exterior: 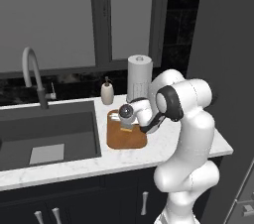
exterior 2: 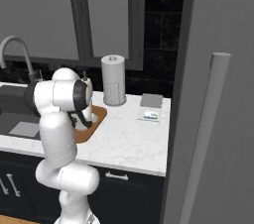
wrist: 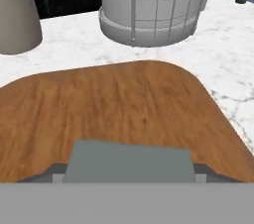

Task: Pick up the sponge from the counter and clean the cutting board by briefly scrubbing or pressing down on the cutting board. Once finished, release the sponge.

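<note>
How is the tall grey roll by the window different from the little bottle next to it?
The tall grey paper towel roll on its wire holder is a plain cylinder, taller and wider than the small beige soap bottle with a dark pump. The roll is flat on top; the bottle tapers up to its narrow pump. The roll stands behind the brown wooden cutting board, the bottle nearer the dark sink. Both stand upright on the white marble counter.

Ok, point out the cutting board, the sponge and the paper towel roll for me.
cutting board (wrist: 124, 104), hand view, bare wood at the board's middle.
sponge (wrist: 130, 162), hand view, its grey-green top face, low in the picture.
paper towel roll (exterior: 139, 77), left base view, middle of the roll's side.
</note>
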### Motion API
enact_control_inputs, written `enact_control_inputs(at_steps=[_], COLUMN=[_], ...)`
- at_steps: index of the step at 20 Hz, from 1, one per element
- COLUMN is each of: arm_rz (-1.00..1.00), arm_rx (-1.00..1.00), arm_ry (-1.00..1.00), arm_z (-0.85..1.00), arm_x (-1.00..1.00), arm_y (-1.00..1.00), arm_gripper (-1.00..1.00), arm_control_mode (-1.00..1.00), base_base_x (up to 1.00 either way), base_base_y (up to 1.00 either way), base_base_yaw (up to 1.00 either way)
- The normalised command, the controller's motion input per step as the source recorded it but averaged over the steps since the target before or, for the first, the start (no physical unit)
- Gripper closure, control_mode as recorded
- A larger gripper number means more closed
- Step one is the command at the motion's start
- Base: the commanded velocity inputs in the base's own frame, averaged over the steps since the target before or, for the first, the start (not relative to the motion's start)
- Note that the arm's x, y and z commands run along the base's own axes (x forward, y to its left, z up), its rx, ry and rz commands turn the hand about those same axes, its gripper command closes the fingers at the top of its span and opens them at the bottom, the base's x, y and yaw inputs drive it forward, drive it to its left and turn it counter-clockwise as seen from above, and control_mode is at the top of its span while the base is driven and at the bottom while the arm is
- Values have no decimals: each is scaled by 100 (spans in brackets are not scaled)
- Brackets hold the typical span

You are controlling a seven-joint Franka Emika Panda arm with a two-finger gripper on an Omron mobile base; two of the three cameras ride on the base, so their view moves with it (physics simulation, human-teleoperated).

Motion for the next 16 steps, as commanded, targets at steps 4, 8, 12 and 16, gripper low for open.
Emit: enact_control_inputs(at_steps=[4, 8, 12, 16], arm_rz=[-1, 0, 0, 0], arm_rx=[0, 0, 0, 0], arm_ry=[-12, -16, -15, -9], arm_z=[-54, -61, -45, -25], arm_x=[53, 53, 42, 5], arm_y=[-43, -25, -10, 0], arm_gripper=[100, 100, 100, 100], arm_control_mode=[-100, -100, -100, -100], base_base_x=[0, 0, 0, 0], base_base_y=[0, 0, 0, 0], base_base_yaw=[0, 0, 0, 0])
